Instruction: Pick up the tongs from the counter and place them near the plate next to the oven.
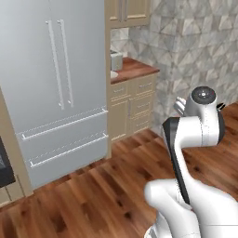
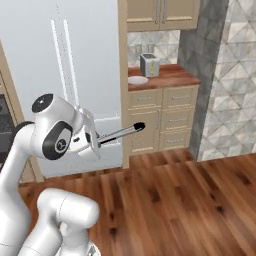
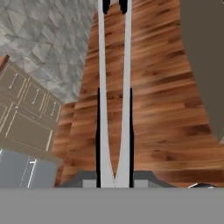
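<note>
Gripper: the gripper (image 2: 92, 141) is clenched on the tongs (image 2: 120, 133).
Tongs: up in the air over the wood floor (image 2: 175, 200), black tips pointing to 3 o'clock.
Plate: the white plate (image 2: 137, 80) sits on the counter (image 2: 172, 76), with the toaster (image 2: 149, 64) at its 1 o'clock.

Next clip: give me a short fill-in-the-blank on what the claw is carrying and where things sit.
1. The claw is shut on the ____.
2. The tongs have ____ tips.
3. On the counter, the plate lies beside the silver ____.
4. The floor is made of ____.

Missing words: tongs; black; toaster; wood
</note>
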Available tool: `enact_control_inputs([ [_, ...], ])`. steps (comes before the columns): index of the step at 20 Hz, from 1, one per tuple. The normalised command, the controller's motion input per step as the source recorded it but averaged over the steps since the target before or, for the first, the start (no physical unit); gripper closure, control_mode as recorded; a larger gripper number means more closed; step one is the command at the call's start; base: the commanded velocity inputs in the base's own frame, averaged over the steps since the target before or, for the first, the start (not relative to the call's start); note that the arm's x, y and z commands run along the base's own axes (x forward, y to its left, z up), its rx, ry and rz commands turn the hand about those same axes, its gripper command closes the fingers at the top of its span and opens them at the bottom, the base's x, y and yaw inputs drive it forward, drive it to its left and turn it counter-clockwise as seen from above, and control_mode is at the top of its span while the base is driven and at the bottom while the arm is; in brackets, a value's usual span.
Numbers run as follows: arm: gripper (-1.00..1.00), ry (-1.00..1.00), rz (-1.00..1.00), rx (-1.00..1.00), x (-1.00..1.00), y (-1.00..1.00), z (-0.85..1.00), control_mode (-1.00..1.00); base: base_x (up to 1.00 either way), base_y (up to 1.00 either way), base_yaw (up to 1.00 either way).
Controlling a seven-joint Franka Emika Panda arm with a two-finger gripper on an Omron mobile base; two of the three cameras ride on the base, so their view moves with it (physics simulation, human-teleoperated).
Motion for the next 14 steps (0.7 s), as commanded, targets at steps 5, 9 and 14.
enact_control_inputs([
  [5,1.0,0.0,0.0,0.0,0.0,0.0,0.0,1.0,1.0,0.09,-0.06],
  [9,1.0,0.0,0.0,0.0,0.0,0.0,0.0,1.0,1.0,0.0,-0.01],
  [14,1.0,0.0,0.0,0.0,0.0,0.0,0.0,1.0,1.0,-0.09,0.0],
])
